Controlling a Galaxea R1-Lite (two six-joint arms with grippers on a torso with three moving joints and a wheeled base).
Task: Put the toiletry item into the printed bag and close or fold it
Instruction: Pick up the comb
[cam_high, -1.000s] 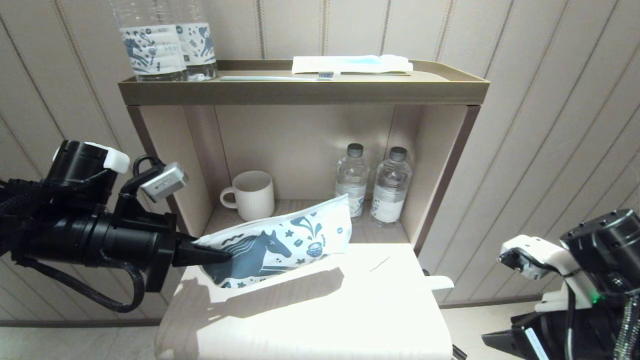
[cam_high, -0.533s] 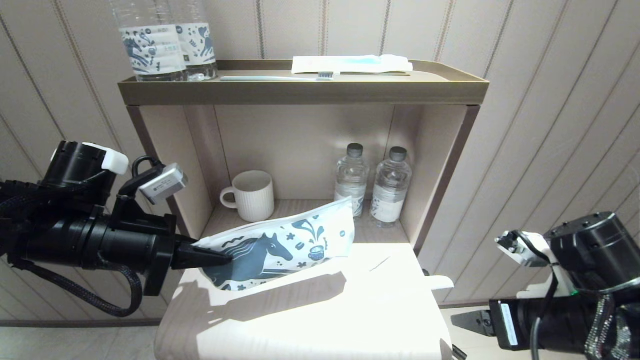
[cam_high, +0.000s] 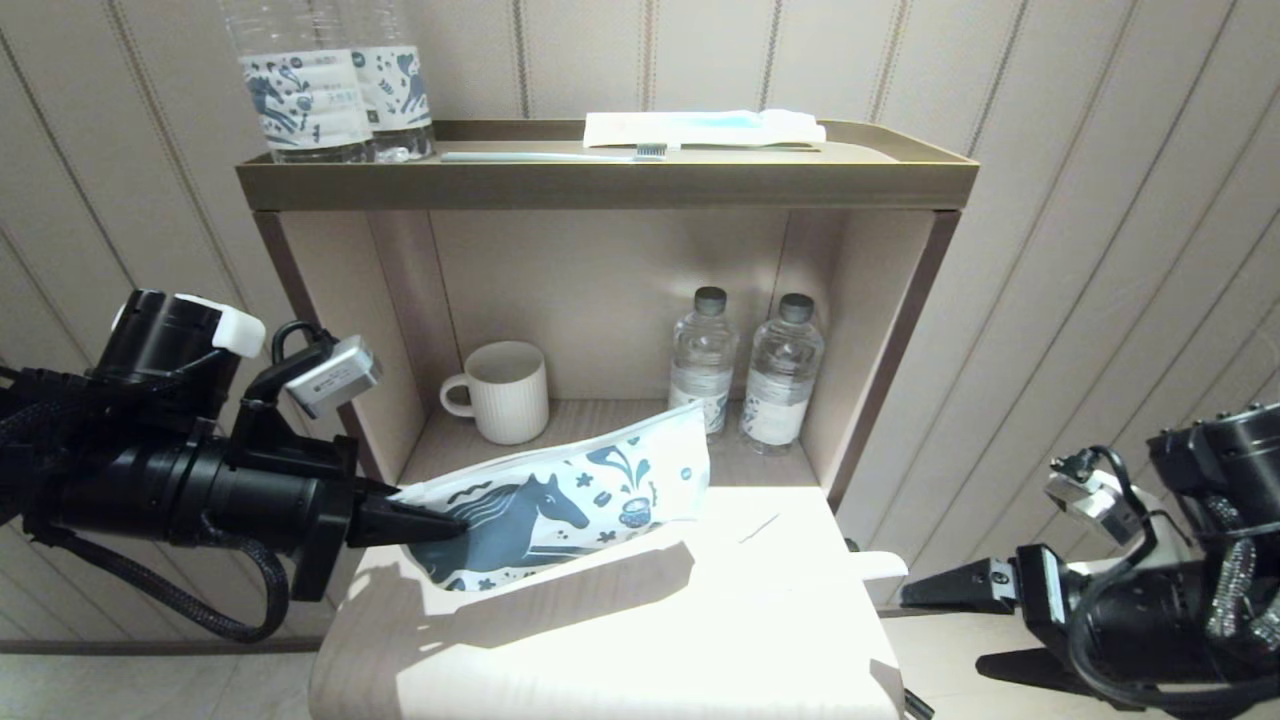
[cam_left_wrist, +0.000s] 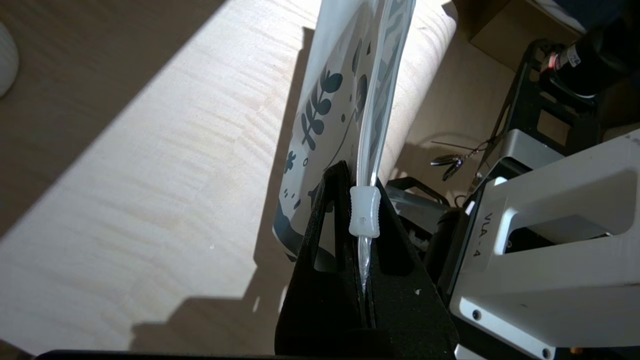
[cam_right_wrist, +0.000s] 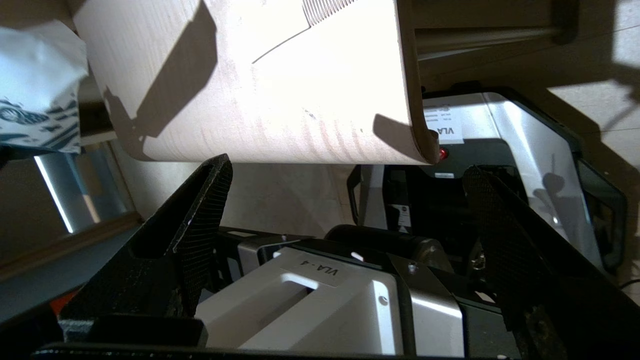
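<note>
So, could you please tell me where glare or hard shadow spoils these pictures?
Head view: sunlight washes out the tabletop; the bag throws a dark shadow. Left wrist view: a sharp light-dark edge crosses the wood. Right wrist view: the tabletop's middle is blown out.

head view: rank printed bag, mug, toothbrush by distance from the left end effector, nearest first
1. printed bag: clamped in the left end effector, over the table.
2. mug: lower shelf, behind the bag.
3. toothbrush: top tray, farthest.

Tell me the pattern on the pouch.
The printed bag: white with dark blue horse and small motifs; head view.
</note>
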